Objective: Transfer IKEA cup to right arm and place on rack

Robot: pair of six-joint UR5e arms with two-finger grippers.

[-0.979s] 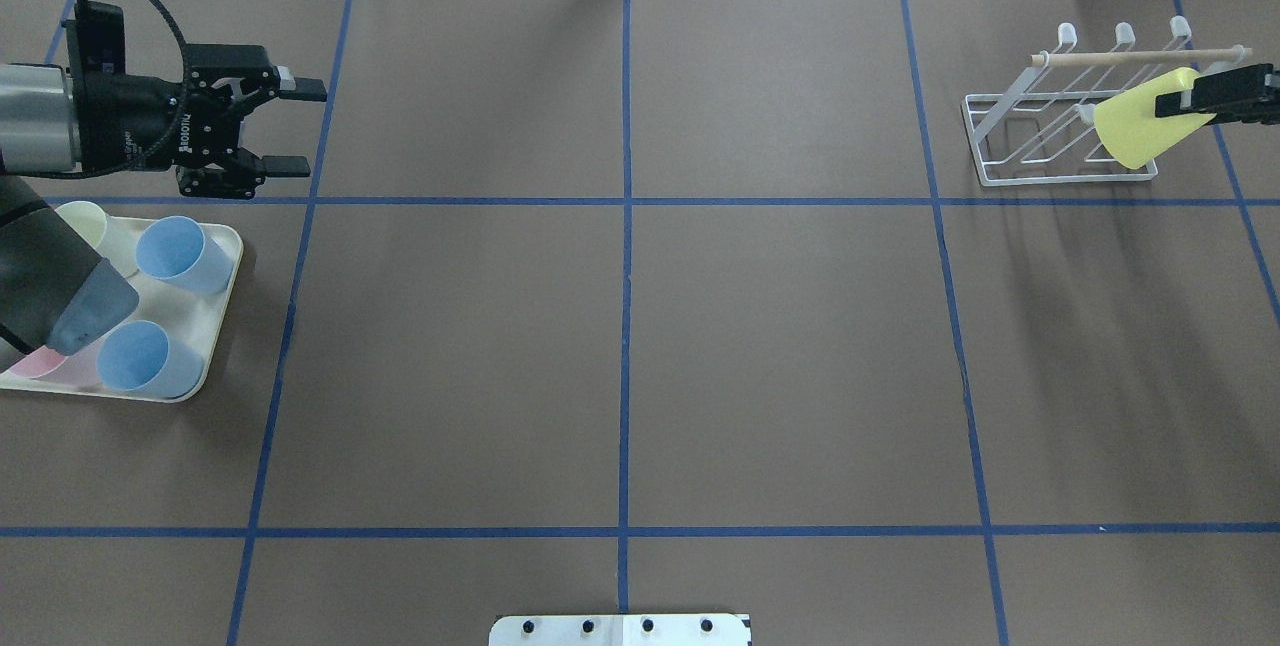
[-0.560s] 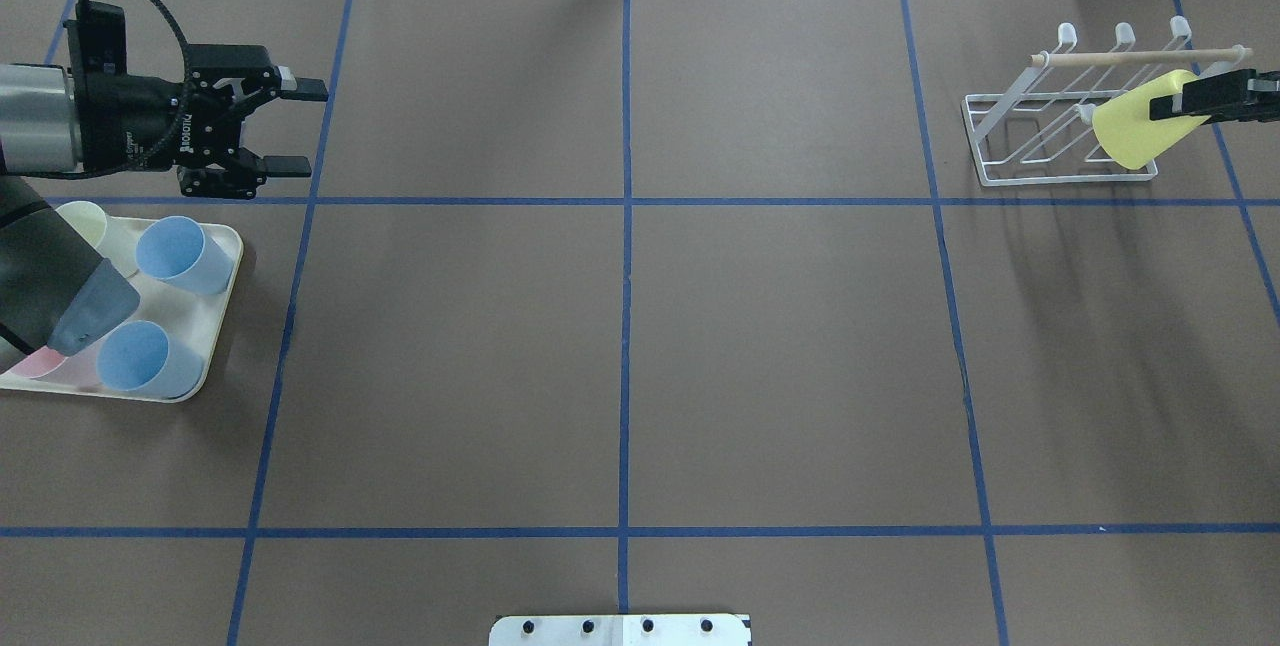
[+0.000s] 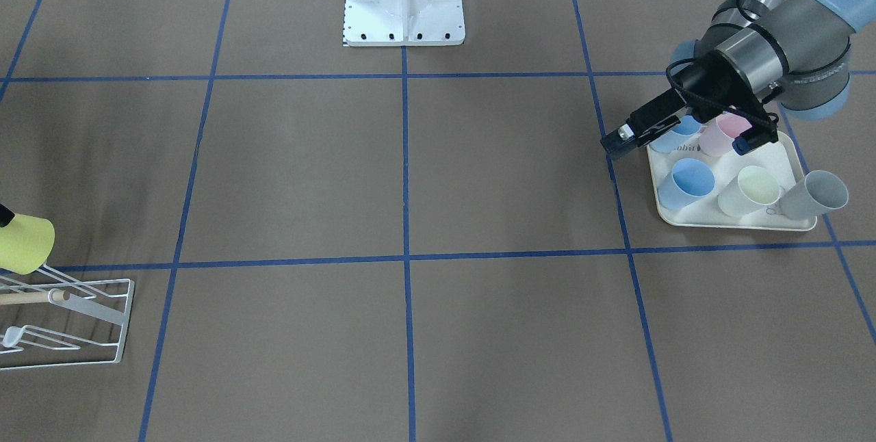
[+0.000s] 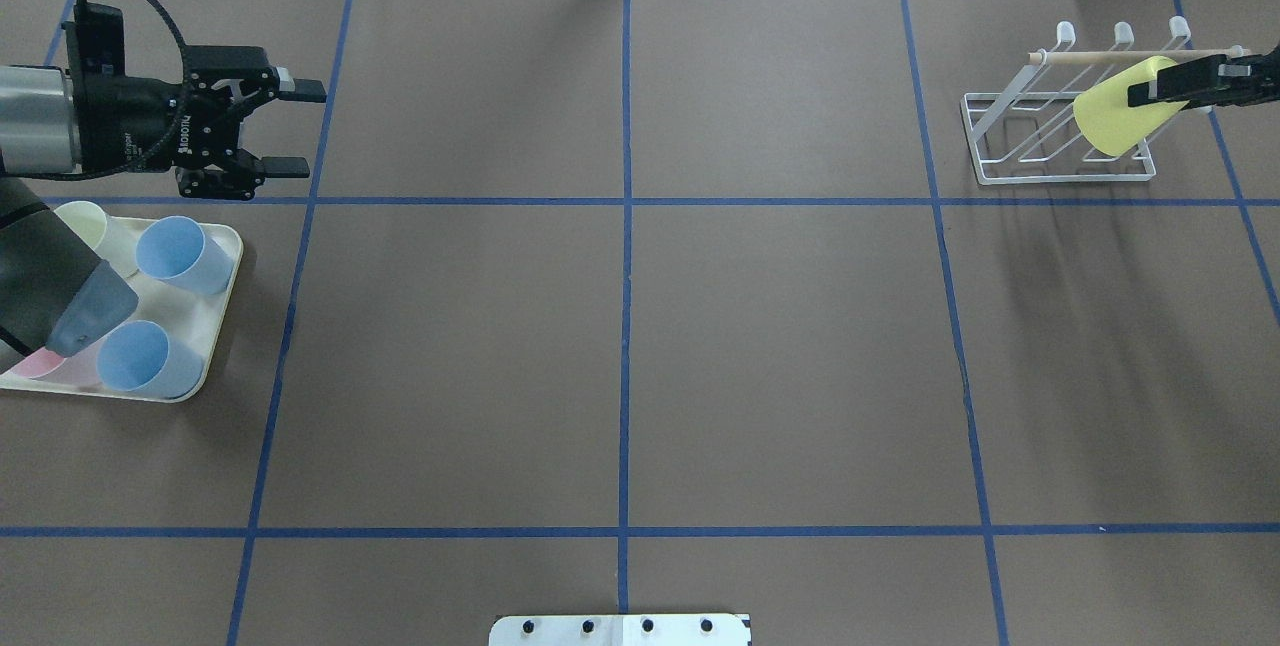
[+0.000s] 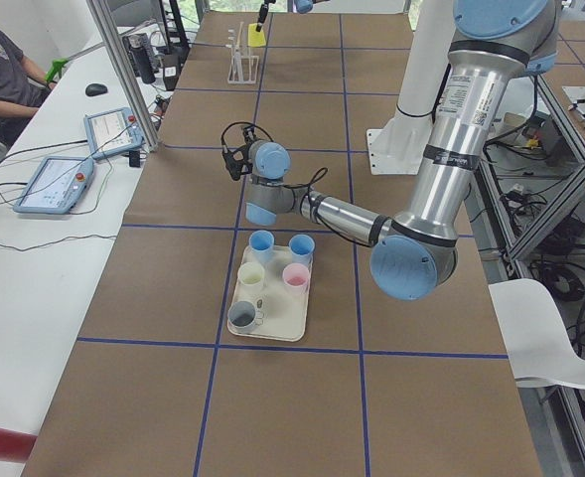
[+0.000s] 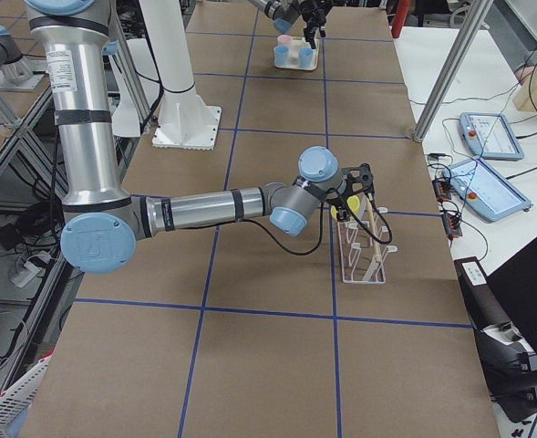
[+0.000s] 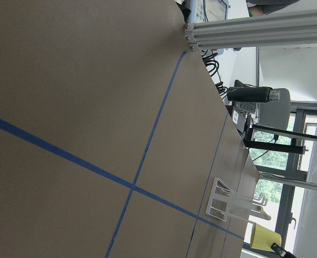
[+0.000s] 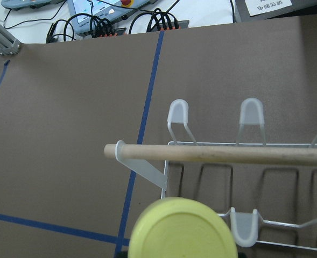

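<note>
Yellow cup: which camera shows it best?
The overhead exterior view: the yellow cup shows nearly whole, tilted over the rack. Front-facing crops it at the edge, the right wrist camera sees only one round end, the others just small patches.

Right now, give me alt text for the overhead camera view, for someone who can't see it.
The right tool holds a tilted yellow cup over a white wire rack at far right. At far left, the open left tool hovers near a tray of cups.
</note>
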